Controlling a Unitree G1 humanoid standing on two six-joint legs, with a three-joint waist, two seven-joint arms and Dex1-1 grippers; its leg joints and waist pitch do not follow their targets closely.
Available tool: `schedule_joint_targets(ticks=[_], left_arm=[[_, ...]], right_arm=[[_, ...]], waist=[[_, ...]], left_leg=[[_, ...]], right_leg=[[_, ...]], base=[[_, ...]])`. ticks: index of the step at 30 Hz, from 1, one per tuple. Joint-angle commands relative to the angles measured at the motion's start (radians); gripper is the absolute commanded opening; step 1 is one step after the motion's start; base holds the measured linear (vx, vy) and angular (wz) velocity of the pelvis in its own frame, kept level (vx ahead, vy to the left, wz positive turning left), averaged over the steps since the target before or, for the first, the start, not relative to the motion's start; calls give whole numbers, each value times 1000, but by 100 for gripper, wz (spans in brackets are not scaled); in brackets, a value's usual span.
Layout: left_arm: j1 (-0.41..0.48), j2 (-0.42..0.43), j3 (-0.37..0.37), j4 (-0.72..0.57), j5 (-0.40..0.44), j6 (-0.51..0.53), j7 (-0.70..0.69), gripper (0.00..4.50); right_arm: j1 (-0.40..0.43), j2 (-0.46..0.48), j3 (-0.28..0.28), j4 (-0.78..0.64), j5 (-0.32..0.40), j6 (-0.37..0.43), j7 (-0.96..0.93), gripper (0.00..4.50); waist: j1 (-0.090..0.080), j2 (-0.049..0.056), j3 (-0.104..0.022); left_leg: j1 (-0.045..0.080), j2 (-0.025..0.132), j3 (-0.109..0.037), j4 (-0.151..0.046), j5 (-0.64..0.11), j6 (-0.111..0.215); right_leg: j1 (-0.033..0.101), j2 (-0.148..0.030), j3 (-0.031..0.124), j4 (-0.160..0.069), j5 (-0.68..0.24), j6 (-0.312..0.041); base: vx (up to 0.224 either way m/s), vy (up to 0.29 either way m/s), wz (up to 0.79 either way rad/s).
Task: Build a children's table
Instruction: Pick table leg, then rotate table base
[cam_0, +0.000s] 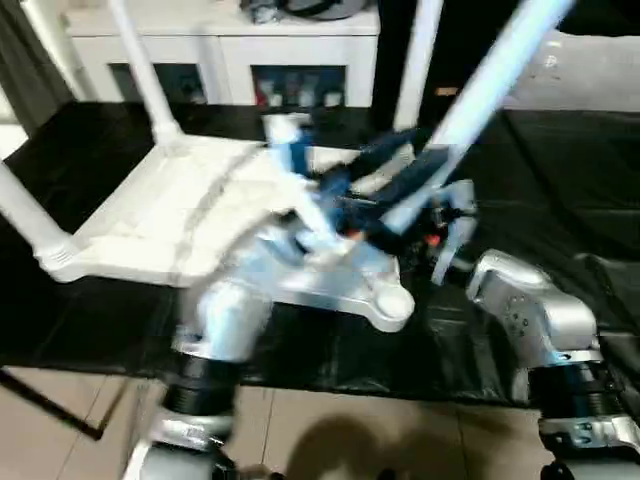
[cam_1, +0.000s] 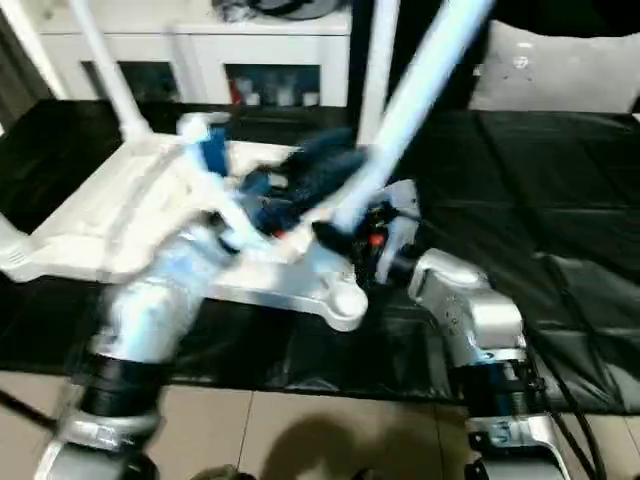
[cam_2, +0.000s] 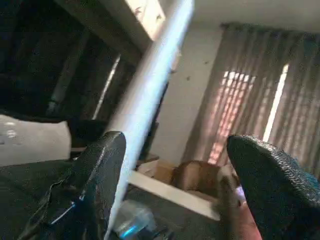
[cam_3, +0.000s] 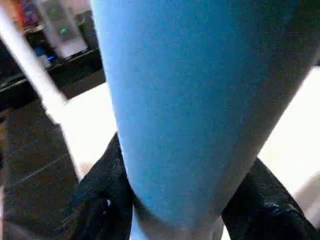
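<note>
The children's table top (cam_0: 190, 215) lay upside down on the black-covered desk (cam_0: 560, 190), ribbed underside facing up. Three white legs already stood in its sockets: one at the far left corner (cam_0: 140, 65), one at the far right corner, one at the near left corner (cam_0: 30, 225). The near right corner socket (cam_0: 392, 305) was empty. The right gripper (cam_3: 175, 220) was clamped on a loose tapered leg (cam_0: 470, 95), its two black fingers (cam_3: 95, 200) pressed on opposite sides of the tube near its thick end. That leg rose slanting up and away to the right above the right edge of the top, its lower end hidden among the grippers. The left gripper (cam_2: 175, 185) had its fingers (cam_2: 100, 175) spread well apart; the same leg passed just beside one finger, and contact could not be judged. In the head views the left gripper and forearm (cam_0: 225, 320) were blurred over the top. The right forearm (cam_0: 530, 310) sat at the near right, over the desk edge. A white cabinet (cam_0: 220, 50) stood behind the desk.
</note>
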Motion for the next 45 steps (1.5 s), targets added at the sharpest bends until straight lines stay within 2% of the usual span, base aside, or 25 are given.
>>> schedule_joint_targets(ticks=[1,4,6,7,9,10,13,14,15,17,19,22,25,26,27,29,30,31,34,35,39,40,42,43,45], left_arm=[[-14,59,5,29,54,6,-19,372],[-11,131,-32,46,117,-9,-55,372],[-7,196,-73,71,187,-50,-104,372],[-5,239,-108,93,235,-81,-144,372],[-5,261,-130,104,256,-90,-167,372],[-6,310,-178,124,294,-105,-233,372],[-9,344,-212,145,317,-120,-293,372],[-14,388,-263,180,362,-154,-364,372],[-15,399,-275,188,374,-163,-382,354],[-20,429,-314,224,413,-201,-436,343],[-39,431,-335,284,458,-249,-443,310],[-70,420,-353,378,507,-310,-439,294],[-128,398,-378,542,577,-416,-422,265],[-151,390,-391,609,606,-457,-414,255],[-163,385,-396,641,618,-476,-415,248],[-186,366,-395,715,623,-496,-426,244],[-197,359,-394,748,628,-511,-433,234],[-210,352,-397,785,638,-529,-440,212],[-239,343,-412,868,666,-566,-470,205],[-260,333,-415,923,677,-588,-483,198],[-296,315,-424,1013,712,-630,-478,162],[-308,312,-438,1046,740,-646,-460,152],[-316,307,-438,1068,749,-657,-453,127],[-325,301,-431,1091,751,-665,-456,122],[-330,296,-426,1104,750,-670,-461,109]], right_arm=[[11,3,-42,-33,-2,-25,-50,190],[28,-1,-67,-60,1,-13,-90,190],[50,-5,-80,-90,-1,-4,-109,190],[65,-7,-84,-106,-8,-4,-122,190],[72,-8,-88,-112,-11,-6,-129,190],[86,-12,-98,-124,-18,17,-168,190],[97,-18,-98,-131,-29,27,-193,190],[114,-25,-93,-143,-32,23,-188,190],[118,-26,-91,-146,-31,21,-183,190],[133,-32,-81,-162,-33,8,-163,190],[140,-37,-74,-170,-28,1,-143,190],[145,-42,-65,-180,-20,-1,-127,190],[152,-41,-53,-197,-15,7,-125,190],[156,-39,-47,-202,-19,9,-124,190],[158,-38,-45,-203,-22,8,-123,190],[163,-38,-40,-205,-24,8,-119,190],[163,-38,-41,-204,-24,7,-118,190],[164,-39,-41,-203,-24,7,-116,190],[164,-41,-44,-202,-24,8,-114,190],[164,-43,-45,-201,-24,9,-113,190],[162,-47,-45,-197,-25,7,-113,190],[161,-48,-44,-194,-26,4,-114,190],[160,-48,-43,-194,-25,4,-114,190],[160,-48,-43,-194,-24,3,-114,190],[160,-48,-43,-194,-24,3,-114,190]], waist=[[-2,-14,-76],[-8,-13,-77],[-6,-2,-79],[-6,-3,-79],[-8,-3,-79],[-8,-1,-79],[-8,-1,-77],[-8,-3,-73],[-8,-3,-73],[-12,-1,-70],[-15,-3,-68],[-20,-5,-67],[-22,-6,-67],[-23,-7,-68],[-23,-4,-69],[-22,-6,-74],[-24,-8,-72],[-23,-5,-75],[-22,-8,-75],[-21,-6,-75],[-20,-7,-74],[-18,-1,-75],[-19,-6,-74],[-19,-3,-74],[-19,-6,-73]], left_leg=[[9,40,-14,-73,-132,54],[12,40,-14,-74,-131,52],[12,39,-16,-73,-125,49],[13,40,-18,-76,-125,55],[14,40,-16,-75,-127,54],[15,39,-15,-76,-134,46],[17,40,-16,-80,-168,24],[18,39,-15,-83,-190,22],[18,39,-15,-83,-190,22],[24,38,-17,-87,-242,5],[26,38,-17,-88,-263,1],[25,35,-18,-88,-270,2],[26,32,-18,-86,-267,10],[21,32,-19,-87,-263,11],[22,33,-20,-86,-263,10],[20,37,-21,-85,-242,12],[18,35,-19,-86,-239,19],[20,36,-19,-84,-234,19],[19,34,-16,-82,-214,33],[19,37,-17,-83,-212,33],[20,36,-16,-82,-213,37],[22,39,-18,-83,-217,35],[20,39,-18,-84,-221,35],[20,39,-18,-84,-223,35],[20,39,-17,-84,-227,35]], right_leg=[[64,-49,41,-72,-362,-111],[63,-47,42,-68,-344,-113],[64,-49,43,-65,-313,-128],[64,-48,44,-63,-295,-129],[63,-48,44,-62,-291,-130],[64,-50,45,-61,-287,-139],[65,-53,46,-62,-314,-149],[61,-52,47,-68,-341,-142],[61,-52,47,-68,-341,-142],[63,-56,47,-75,-409,-117],[62,-56,46,-78,-438,-111],[63,-56,45,-84,-472,-93],[61,-55,42,-91,-488,-83],[65,-56,42,-91,-481,-81],[64,-58,42,-89,-480,-81],[68,-63,44,-81,-433,-104],[67,-60,44,-84,-429,-108],[68,-62,45,-82,-411,-119],[69,-61,46,-79,-368,-143],[70,-63,47,-77,-367,-149],[71,-62,45,-81,-374,-151],[71,-64,46,-78,-367,-160],[73,-63,46,-78,-356,-164],[74,-64,46,-78,-357,-167],[74,-65,46,-79,-368,-170]], base=[[0,0,0],[0,0,0],[0,0,0],[0,0,0],[0,0,0],[0,0,0],[0,0,0],[0,0,0],[0,0,0],[0,0,0],[0,0,0],[0,0,0],[0,0,0],[0,0,0],[0,0,0],[0,0,0],[0,0,0],[0,0,0],[0,0,0],[0,0,0],[0,0,0],[0,0,0],[0,0,0],[0,0,0],[0,0,0]])
